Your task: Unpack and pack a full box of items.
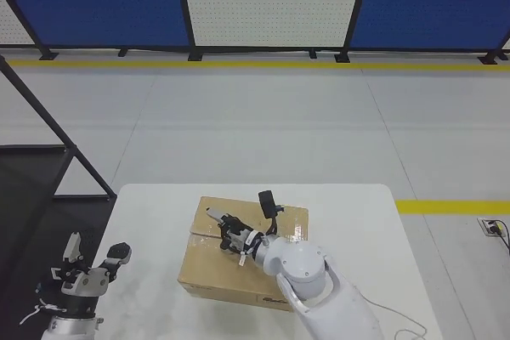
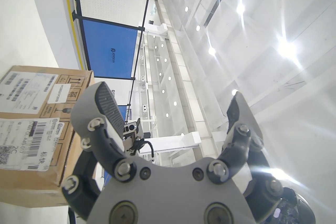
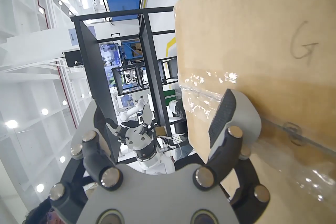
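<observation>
A closed cardboard box sits mid-table, its top seam sealed with clear tape. My right gripper hovers over the box's far left top edge, open, with both fingers clear of the taped lid and nothing held. The right wrist view has the box lid beside my right gripper. My left gripper is at the table's front left corner, pointing upward, open and empty. In the left wrist view, my left gripper stands beside the labelled side of the box.
The white table has bare surface around the box. A black metal rack stands just left of the table. Blue and white partition panels close off the far side of the floor.
</observation>
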